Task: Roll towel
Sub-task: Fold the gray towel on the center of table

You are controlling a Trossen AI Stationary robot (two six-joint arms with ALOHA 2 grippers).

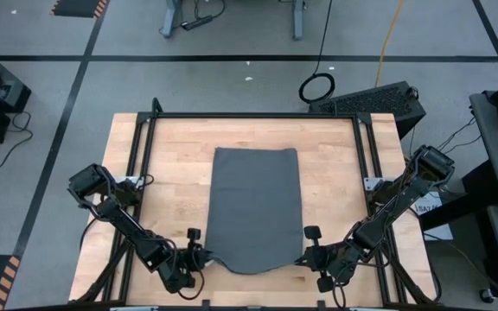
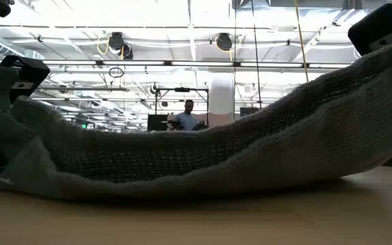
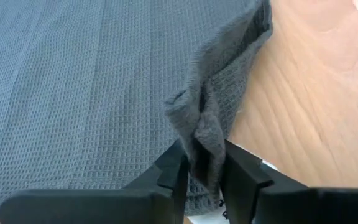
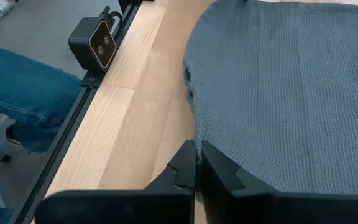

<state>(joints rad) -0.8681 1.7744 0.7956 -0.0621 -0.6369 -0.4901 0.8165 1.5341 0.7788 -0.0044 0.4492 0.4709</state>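
The dark grey towel (image 1: 256,207) lies lengthwise on the middle of the wooden table (image 1: 171,155), with its far part flat. My left gripper (image 1: 199,252) is shut on the towel's near left corner, and my right gripper (image 1: 311,252) is shut on its near right corner. In the low view the near edge (image 2: 182,160) sags to the table between two raised ends, and the right end is the higher one. The left wrist view shows my left gripper (image 3: 205,180) with bunched cloth between its fingers. In the right wrist view my right gripper (image 4: 197,171) has its fingers together at the towel's edge. My left gripper pinches the near left corner (image 3: 207,134) between its two fingers. The cloth there is gathered into a standing fold of several layers. The fingers slant down from the near left. The corner is raised off the table and the cloth beyond it lies flat. My right gripper pinches the towel's edge at the near right corner (image 4: 199,146) between its shut fingers, which hide the contact itself. The fingers slant down from the near right. That end of the towel (image 2: 359,75) is lifted clear and climbs to the gripper.
Black frame rails (image 1: 145,138) run along the table's sides and far edge. A small camera (image 4: 97,41) sits on the near rail, with a person's legs in jeans (image 4: 23,87) beyond it. Bare wood lies to the left and right of the towel.
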